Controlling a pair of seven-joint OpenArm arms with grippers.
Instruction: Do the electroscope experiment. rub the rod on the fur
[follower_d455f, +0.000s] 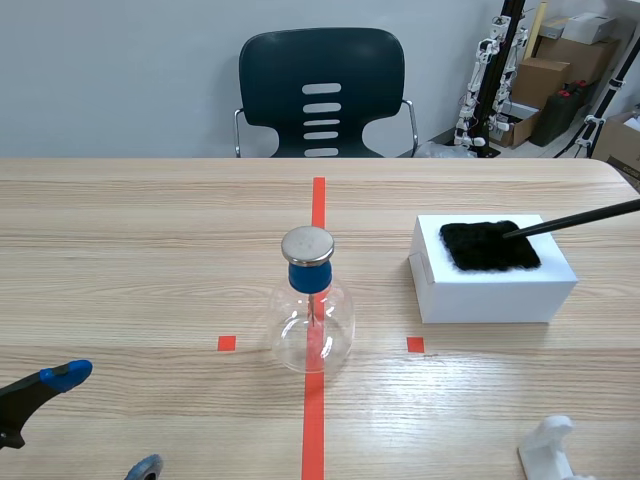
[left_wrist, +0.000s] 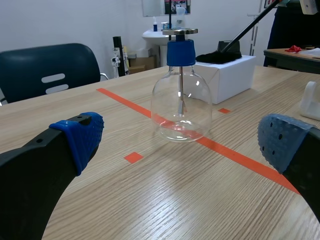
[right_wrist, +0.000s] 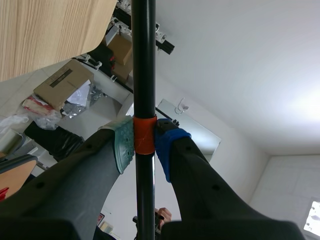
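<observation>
The electroscope flask (follower_d455f: 312, 320) stands upright on the tabletop (follower_d455f: 150, 250), on the orange-red tape line, with a blue stopper (follower_d455f: 310, 277) and a metal disc (follower_d455f: 307, 245) on top. To the flask's right and slightly farther from the robot sits a white box (follower_d455f: 495, 290) with the black fur (follower_d455f: 490, 246) lying on top of it. The black rod (follower_d455f: 575, 220) slants in from the right — its tip rests on the fur. The right claw (right_wrist: 144, 142) is clamped on the rod at an orange band (right_wrist: 144, 135), with a grey-green pad (right_wrist: 124, 145) on one side and a blue pad (right_wrist: 167, 147) on the other. The left claw (follower_d455f: 106, 421) sits low, nearer the robot than the flask and to its left, spread wide with nothing in it — the flask is ahead of it, well apart. A white holder (follower_d455f: 550, 450) stands right of the flask, near the robot. Beyond the flask, past the tabletop's far edge, is a dark chair (follower_d455f: 322, 92).
</observation>
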